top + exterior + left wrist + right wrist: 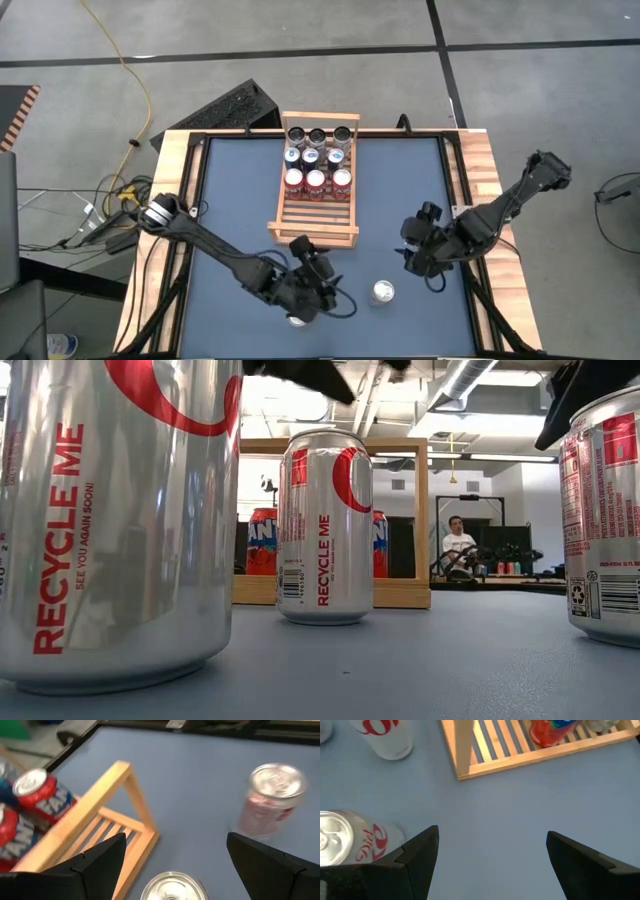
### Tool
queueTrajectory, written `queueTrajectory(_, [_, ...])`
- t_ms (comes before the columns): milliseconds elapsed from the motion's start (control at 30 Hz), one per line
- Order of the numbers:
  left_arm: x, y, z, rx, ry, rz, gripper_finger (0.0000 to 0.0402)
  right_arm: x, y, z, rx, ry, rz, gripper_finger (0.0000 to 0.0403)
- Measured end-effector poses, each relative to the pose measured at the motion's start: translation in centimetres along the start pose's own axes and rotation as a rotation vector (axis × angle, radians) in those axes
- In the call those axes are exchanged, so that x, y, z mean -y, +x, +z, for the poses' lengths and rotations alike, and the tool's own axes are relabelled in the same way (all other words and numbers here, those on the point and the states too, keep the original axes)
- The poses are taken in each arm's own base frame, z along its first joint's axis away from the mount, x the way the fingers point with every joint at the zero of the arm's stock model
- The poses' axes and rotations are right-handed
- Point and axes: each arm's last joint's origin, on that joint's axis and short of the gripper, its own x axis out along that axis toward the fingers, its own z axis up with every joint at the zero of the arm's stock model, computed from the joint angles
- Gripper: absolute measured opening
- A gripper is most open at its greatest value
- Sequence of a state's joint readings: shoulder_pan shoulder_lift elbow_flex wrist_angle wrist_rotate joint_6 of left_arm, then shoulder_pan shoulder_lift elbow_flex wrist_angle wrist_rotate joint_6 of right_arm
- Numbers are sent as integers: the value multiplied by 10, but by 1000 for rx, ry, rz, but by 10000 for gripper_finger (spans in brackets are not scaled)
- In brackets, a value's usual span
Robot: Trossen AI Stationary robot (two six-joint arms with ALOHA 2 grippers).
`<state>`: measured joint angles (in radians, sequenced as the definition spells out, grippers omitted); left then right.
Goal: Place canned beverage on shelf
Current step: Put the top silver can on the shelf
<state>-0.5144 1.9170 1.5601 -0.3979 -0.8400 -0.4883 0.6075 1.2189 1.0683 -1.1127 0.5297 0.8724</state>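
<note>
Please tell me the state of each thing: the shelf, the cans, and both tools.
shelf: far rows hold nine cans, near part free.
silver can: upright on the table, untouched.
can under left tool: upright, not gripped.
left tool: open, above that can.
right tool: open, holds nothing.

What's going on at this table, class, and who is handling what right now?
Two robot arms are stocking a wooden shelf with drink cans. Nine cans already stand in its far part, and the near slats are bare. The left claw hangs open right above a silver can just off the shelf's near end, not yet gripping it. A second silver can stands loose on the blue table nearby. The right claw waits open beside that can, holding nothing.
</note>
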Motion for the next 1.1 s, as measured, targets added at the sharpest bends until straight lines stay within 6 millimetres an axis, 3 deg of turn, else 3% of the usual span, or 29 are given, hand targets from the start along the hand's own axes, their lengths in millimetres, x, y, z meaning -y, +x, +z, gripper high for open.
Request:
queueTrajectory(533, [9,11,-26,-98,-54,96,334,-13,0,-6,47,-23,-5,337])
queueTrajectory(733, [21,23,-47,-137,-16,92,334,-13,0,-6,49,-19,-4,337])
queueTrajectory(1100, [15,31,-50,-209,-44,81,318,-13,0,-5,55,-19,-8,337])
